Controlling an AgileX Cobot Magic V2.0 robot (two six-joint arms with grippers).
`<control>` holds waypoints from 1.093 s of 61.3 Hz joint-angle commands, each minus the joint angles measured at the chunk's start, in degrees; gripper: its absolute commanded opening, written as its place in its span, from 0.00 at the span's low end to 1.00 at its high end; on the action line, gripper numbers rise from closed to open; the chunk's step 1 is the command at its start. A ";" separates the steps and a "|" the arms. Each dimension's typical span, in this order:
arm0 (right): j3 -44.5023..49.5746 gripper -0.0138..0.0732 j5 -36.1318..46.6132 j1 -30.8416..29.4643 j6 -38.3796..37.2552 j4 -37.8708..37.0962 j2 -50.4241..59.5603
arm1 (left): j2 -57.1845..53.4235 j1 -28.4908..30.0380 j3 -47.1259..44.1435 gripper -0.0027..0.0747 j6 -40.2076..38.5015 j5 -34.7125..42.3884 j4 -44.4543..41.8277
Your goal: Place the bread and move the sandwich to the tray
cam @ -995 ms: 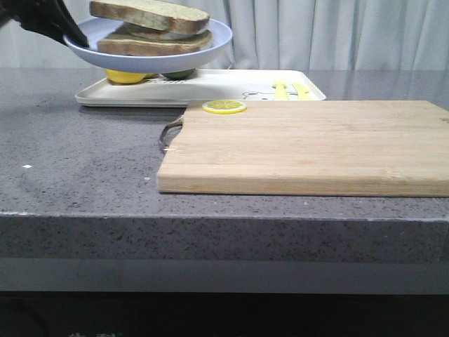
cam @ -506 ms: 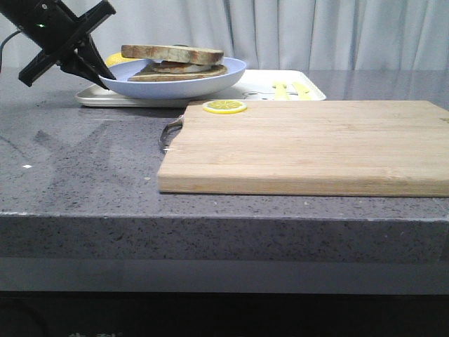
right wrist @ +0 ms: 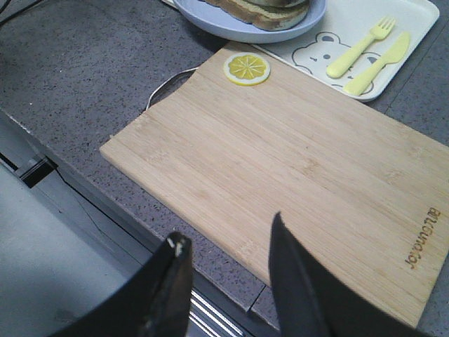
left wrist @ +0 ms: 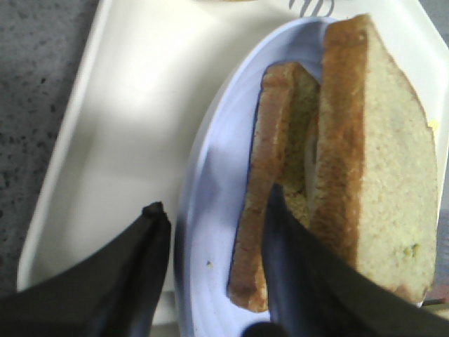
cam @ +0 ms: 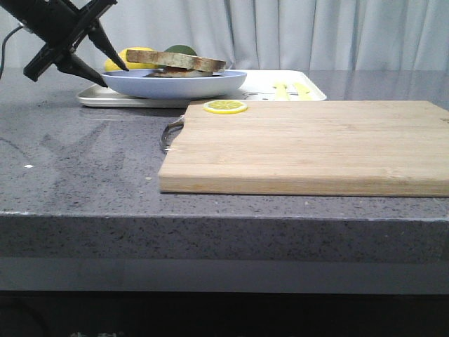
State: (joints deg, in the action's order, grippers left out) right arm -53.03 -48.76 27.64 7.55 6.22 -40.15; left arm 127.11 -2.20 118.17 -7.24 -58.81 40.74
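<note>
The sandwich [cam: 179, 64] lies on a round pale-blue plate [cam: 182, 84] that rests on the white tray [cam: 126, 100]. Its top slice is the bread [left wrist: 393, 161], with a pale greenish-tan face and brown crust. A lower slice [left wrist: 270, 175] shows beneath it; the egg is mostly hidden. My left gripper [cam: 115, 76] is open and straddles the plate's left rim [left wrist: 188, 232], one finger outside it and one above the plate beside the sandwich. My right gripper [right wrist: 228, 232] is open and empty above the near edge of the cutting board [right wrist: 295, 161].
The light wooden cutting board [cam: 302, 147] fills the middle and right, with a lemon slice [cam: 224, 107] at its far left corner. A yellow toy fork and knife [right wrist: 361, 45] lie on the tray's right part. A yellow lemon [cam: 130, 55] and a green fruit [cam: 181, 50] sit behind the plate.
The left gripper lowered the plate with the sandwich from above the tray down onto it. Its fingers, closed on the rim before, now stand apart.
</note>
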 commanded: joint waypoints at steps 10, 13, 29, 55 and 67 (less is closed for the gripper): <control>-1.22 0.50 3.65 -0.20 0.20 -0.17 0.14 | -8.26 -0.24 1.96 0.48 1.95 1.25 -1.43; -1.22 0.50 3.65 -0.20 0.20 -0.17 0.14 | -9.72 -0.24 1.96 0.48 2.06 0.84 -2.91; -1.22 0.50 3.65 -0.20 0.20 -0.17 0.14 | -18.15 -0.24 1.96 0.48 5.30 -1.81 -7.61; -1.22 0.50 3.65 -0.20 0.20 -0.17 0.14 | -39.18 -13.42 -12.20 0.41 9.63 4.16 -23.96; -1.22 0.50 3.65 -0.20 0.20 -0.17 0.14 | -46.90 -20.42 -23.09 0.41 9.63 9.91 -28.89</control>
State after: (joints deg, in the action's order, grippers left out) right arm -53.03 -48.76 27.64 7.55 6.22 -40.15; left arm 85.33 -20.19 97.81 2.07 -55.41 12.77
